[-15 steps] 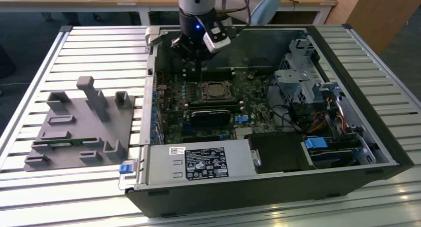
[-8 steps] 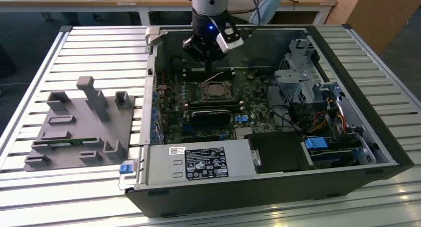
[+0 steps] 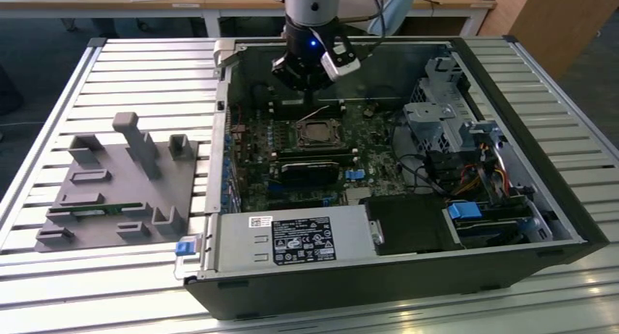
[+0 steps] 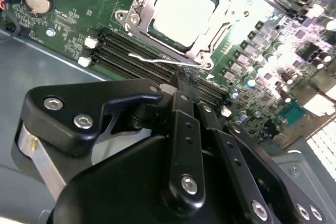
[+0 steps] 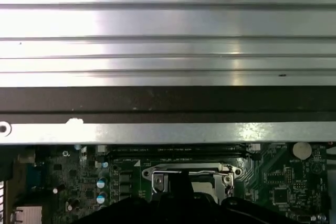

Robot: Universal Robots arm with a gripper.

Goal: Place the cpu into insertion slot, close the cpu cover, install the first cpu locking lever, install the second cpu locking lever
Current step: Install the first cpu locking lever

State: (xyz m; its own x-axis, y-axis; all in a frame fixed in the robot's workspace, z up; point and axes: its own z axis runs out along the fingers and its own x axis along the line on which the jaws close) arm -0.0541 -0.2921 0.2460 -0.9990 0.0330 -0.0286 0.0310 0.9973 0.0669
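The gripper (image 4: pixel 181 80), pressed together, pinches a thin wire lever (image 4: pixel 157 60) at the socket's 6 o'clock edge. The chip (image 4: pixel 181 9) sits in the socket (image 3: pixel 315 134), the cover (image 4: pixel 137 15) closed around it.

One open black computer case (image 3: pixel 541 225) is seen on one ribbed metal table (image 3: pixel 58 102), with one green motherboard (image 3: pixel 254 149) inside. One pale square chip (image 4: pixel 181 9) is counted in one silver-rimmed socket (image 4: pixel 137 17). One grey moulded fixture tray (image 3: pixel 97 196) and one black robot gripper (image 3: pixel 307 95) are counted, and one round silver coin battery (image 4: pixel 37 1)
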